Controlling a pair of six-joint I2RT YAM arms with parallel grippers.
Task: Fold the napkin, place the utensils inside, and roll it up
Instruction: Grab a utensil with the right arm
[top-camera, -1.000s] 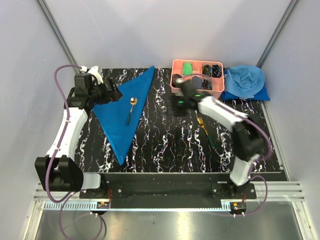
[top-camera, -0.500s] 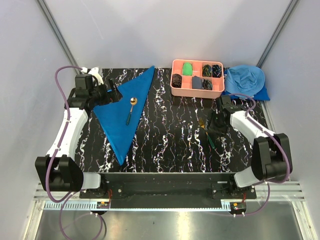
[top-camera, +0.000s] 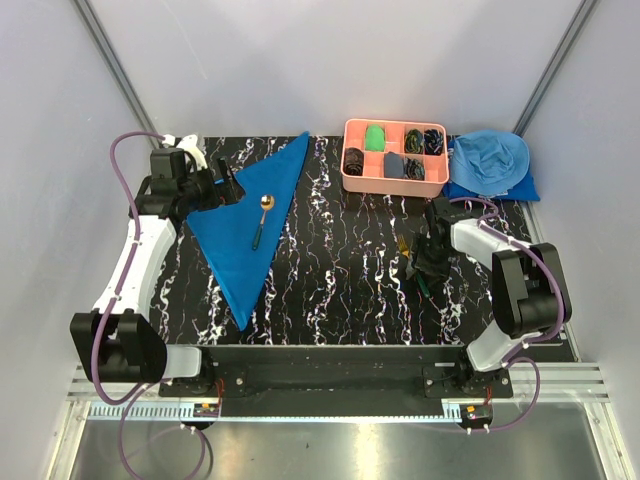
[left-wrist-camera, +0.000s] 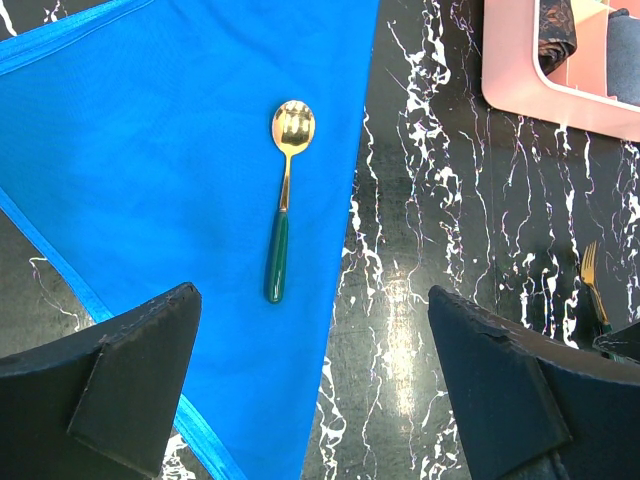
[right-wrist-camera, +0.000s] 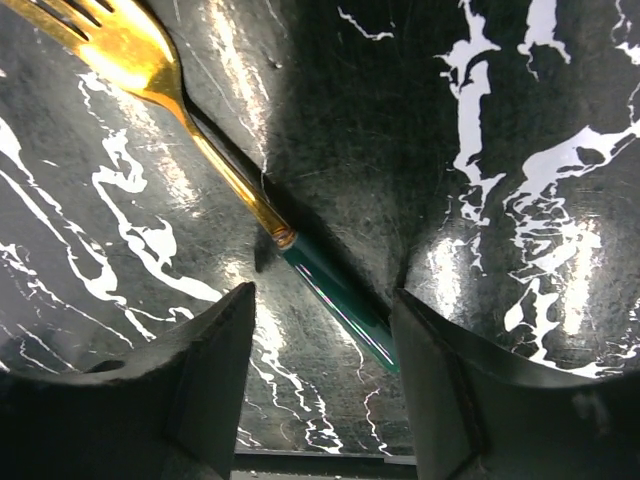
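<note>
Showing the napkin (top-camera: 240, 240) folded into a triangle on the left half of the table (top-camera: 330, 290), one tip reaching the far edge, another stopping short of the near edge. Carrying the spoon (top-camera: 261, 218) on that cloth near its long right edge, bowl pointing away. Hanging the left claw (top-camera: 228, 188) wide open over the napkin's left corner, gripping nothing. Leaving a broad bare strip of table between that right edge and the fork (right-wrist-camera: 283, 238). Straddling the fork's green handle with the right claw (top-camera: 422, 265), fingers parted, handle lying flat between them. Crowding the far edge with a pink tray (top-camera: 345, 172) and, at the far right corner, a pale blue cloth heap (top-camera: 490, 160).
</note>
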